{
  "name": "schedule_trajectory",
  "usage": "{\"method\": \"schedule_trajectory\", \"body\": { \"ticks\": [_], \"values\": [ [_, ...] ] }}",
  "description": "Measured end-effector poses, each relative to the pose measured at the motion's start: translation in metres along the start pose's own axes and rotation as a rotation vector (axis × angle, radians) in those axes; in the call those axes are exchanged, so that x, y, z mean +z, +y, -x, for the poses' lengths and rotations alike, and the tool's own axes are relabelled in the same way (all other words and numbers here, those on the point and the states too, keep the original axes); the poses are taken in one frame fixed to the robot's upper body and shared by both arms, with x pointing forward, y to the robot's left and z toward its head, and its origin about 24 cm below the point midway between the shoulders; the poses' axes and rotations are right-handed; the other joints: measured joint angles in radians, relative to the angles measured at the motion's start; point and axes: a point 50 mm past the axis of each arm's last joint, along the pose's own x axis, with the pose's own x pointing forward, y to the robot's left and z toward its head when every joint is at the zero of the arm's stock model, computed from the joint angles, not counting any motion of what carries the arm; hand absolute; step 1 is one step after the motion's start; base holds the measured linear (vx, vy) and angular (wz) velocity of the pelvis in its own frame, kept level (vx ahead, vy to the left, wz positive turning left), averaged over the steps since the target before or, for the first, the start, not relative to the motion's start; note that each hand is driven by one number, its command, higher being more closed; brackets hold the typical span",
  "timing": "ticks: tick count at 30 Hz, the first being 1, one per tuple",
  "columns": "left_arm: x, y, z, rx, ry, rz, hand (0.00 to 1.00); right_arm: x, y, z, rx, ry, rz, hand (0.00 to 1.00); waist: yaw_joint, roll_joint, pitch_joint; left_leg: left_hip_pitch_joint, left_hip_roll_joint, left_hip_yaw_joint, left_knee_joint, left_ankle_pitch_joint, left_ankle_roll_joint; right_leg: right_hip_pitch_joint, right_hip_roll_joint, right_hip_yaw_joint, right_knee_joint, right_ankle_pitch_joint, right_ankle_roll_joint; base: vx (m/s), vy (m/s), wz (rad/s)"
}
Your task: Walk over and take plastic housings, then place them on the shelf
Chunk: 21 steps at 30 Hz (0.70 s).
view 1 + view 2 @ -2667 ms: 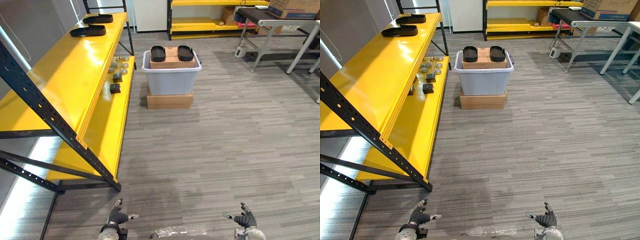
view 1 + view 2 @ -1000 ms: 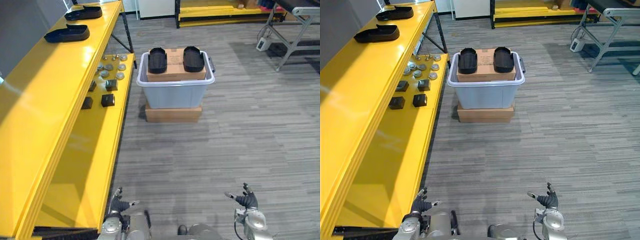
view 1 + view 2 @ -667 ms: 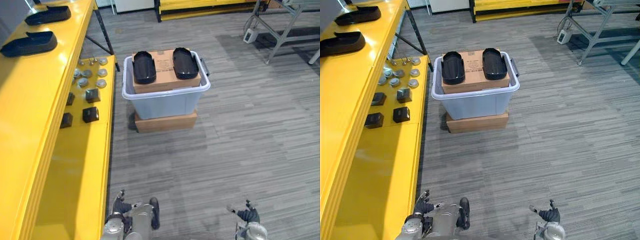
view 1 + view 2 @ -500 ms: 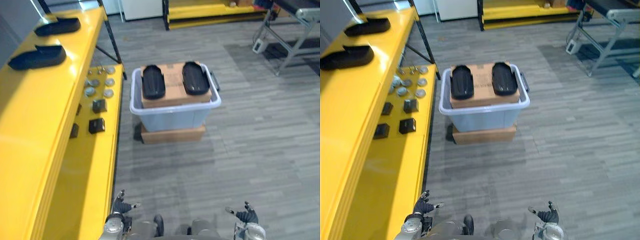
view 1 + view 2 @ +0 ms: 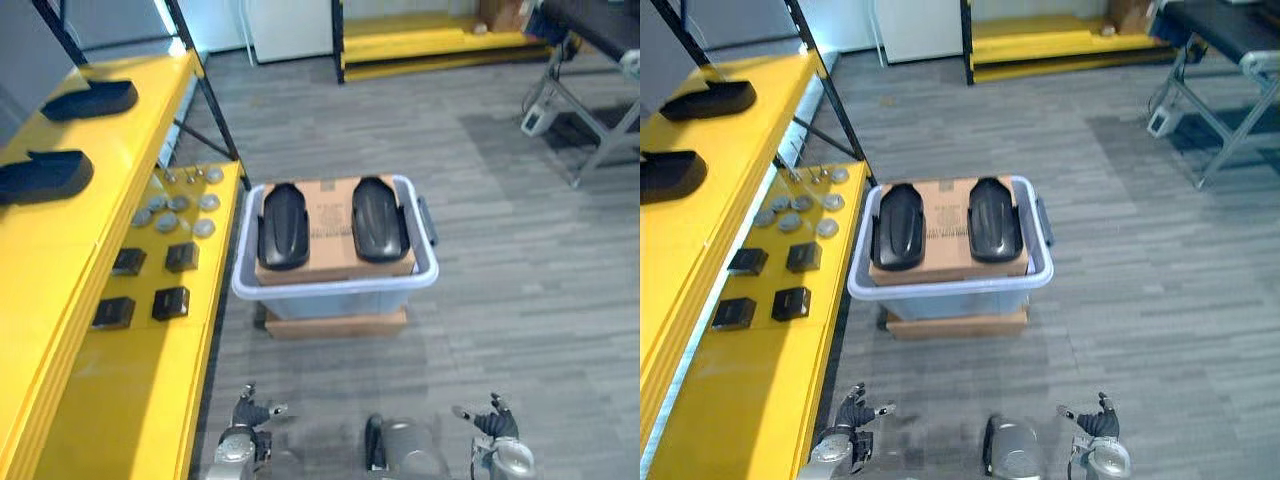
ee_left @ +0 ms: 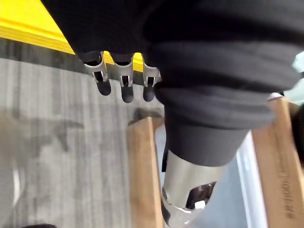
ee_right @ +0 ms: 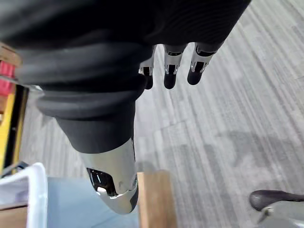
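Note:
Two black plastic housings [image 5: 284, 226] [image 5: 379, 217] lie side by side on a cardboard box [image 5: 332, 238] inside a pale grey tote [image 5: 330, 297]. The tote stands on a flat carton [image 5: 335, 325] on the floor. Two more black housings [image 5: 91, 99] [image 5: 40, 175] rest on the top board of the yellow shelf [image 5: 55, 250] at my left. My left hand [image 5: 246, 411] and right hand [image 5: 492, 421] hang low at the near edge, both open and empty, well short of the tote. In the wrist views, the straight fingers [image 6: 123, 85] [image 7: 171, 71] point at the grey floor.
Small black boxes [image 5: 170, 302] and round metal parts [image 5: 178, 203] lie on the lower yellow shelf board. A black upright post [image 5: 205, 85] stands by the tote's far left. A second yellow rack [image 5: 430, 35] and a metal-legged table [image 5: 590, 70] stand at the back.
The camera has moved closer, so the tote and its housings now sit larger and nearer the middle. Both hands stay low, open and empty.

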Motion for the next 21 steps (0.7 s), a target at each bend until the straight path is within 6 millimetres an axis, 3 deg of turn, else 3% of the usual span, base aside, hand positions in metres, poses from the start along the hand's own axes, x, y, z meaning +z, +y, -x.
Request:
{"method": "schedule_trajectory", "body": {
  "ticks": [2, 3, 4, 5, 6, 7, 12, 14, 19, 21],
  "values": [
    [-0.001, 0.0, 0.0, 0.0, 0.004, 0.0, 0.0, 0.0, 0.0, 0.0, -0.006, 0.002, -0.009, 0.0, 0.0, 0.007, -0.004, 0.024, -0.054, -0.061, -0.262, 0.044, -0.026, 0.003, 0.001, 0.022, -0.004, -0.007, 0.023, 0.23, 0.09, -0.33],
    [-0.001, -0.001, 0.001, -0.002, 0.004, 0.002, 0.0, 0.0, -0.003, -0.001, -0.015, 0.004, -0.015, 0.0, -0.001, 0.025, -0.006, 0.03, -0.059, -0.079, -0.356, 0.149, -0.015, 0.006, 0.015, 0.028, -0.005, -0.015, 0.036, 0.27, 0.168, -0.2],
    [-0.001, 0.003, -0.001, 0.007, 0.007, -0.007, 0.0, -0.006, -0.001, 0.001, -0.016, 0.03, -0.034, 0.0, -0.001, 0.019, -0.009, 0.053, -0.064, -0.073, -0.379, 0.147, 0.019, 0.027, 0.011, 0.044, -0.015, -0.02, 0.048, 0.23, 0.139, -0.09],
    [0.0, 0.004, -0.001, 0.008, 0.004, -0.008, 0.0, -0.007, 0.0, 0.001, -0.015, 0.031, -0.035, 0.0, -0.001, 0.015, -0.01, 0.057, -0.067, -0.071, -0.385, 0.147, 0.019, 0.029, 0.006, 0.046, -0.016, -0.02, 0.049, 0.23, 0.171, -0.15],
    [0.0, 0.007, -0.001, 0.013, 0.0, -0.014, 0.0, -0.01, 0.0, 0.003, -0.016, 0.039, -0.037, 0.0, 0.003, -0.011, -0.013, 0.079, -0.088, -0.055, -0.417, 0.149, 0.022, 0.031, -0.016, 0.065, -0.019, -0.031, 0.066, 0.13, 0.123, -0.12],
    [-0.002, 0.008, -0.001, 0.016, 0.007, -0.018, 0.0, -0.009, -0.001, 0.003, -0.018, 0.035, -0.039, 0.0, 0.001, -0.02, -0.018, 0.087, -0.103, -0.05, -0.437, 0.154, 0.03, 0.029, -0.029, 0.071, -0.022, -0.033, 0.07, 0.11, 0.13, -0.14],
    [-0.007, 0.018, 0.0, 0.035, 0.019, -0.037, 0.0, -0.001, -0.007, 0.002, -0.042, 0.002, -0.081, 0.0, 0.001, -0.021, -0.023, 0.123, -0.129, -0.025, -0.495, 0.161, 0.041, 0.033, -0.047, 0.099, -0.036, -0.037, 0.079, 0.05, 0.071, -0.13],
    [-0.009, 0.023, 0.001, 0.046, 0.023, -0.047, 0.0, 0.011, -0.018, 0.001, -0.083, -0.055, -0.12, 0.0, 0.0, -0.019, -0.025, 0.135, -0.13, -0.021, -0.518, 0.165, 0.047, 0.033, -0.047, 0.108, -0.041, -0.037, 0.08, 0.01, 0.01, -0.13],
    [-0.017, 0.027, 0.004, 0.051, 0.042, -0.057, 0.0, 0.06, -0.07, 0.005, -0.247, -0.275, -0.139, 0.0, -0.005, -0.017, -0.052, 0.141, -0.137, -0.02, -0.575, 0.186, 0.051, 0.016, -0.045, 0.112, -0.054, -0.033, 0.085, 0.01, -0.006, -0.03],
    [-0.021, 0.027, 0.006, 0.05, 0.052, -0.061, 0.0, 0.093, -0.09, 0.013, -0.309, -0.415, -0.145, 0.0, -0.014, -0.017, -0.053, 0.146, -0.14, -0.022, -0.595, 0.195, 0.052, 0.016, -0.04, 0.111, -0.061, -0.032, 0.086, 0.02, -0.008, 0.01]
  ]
}}
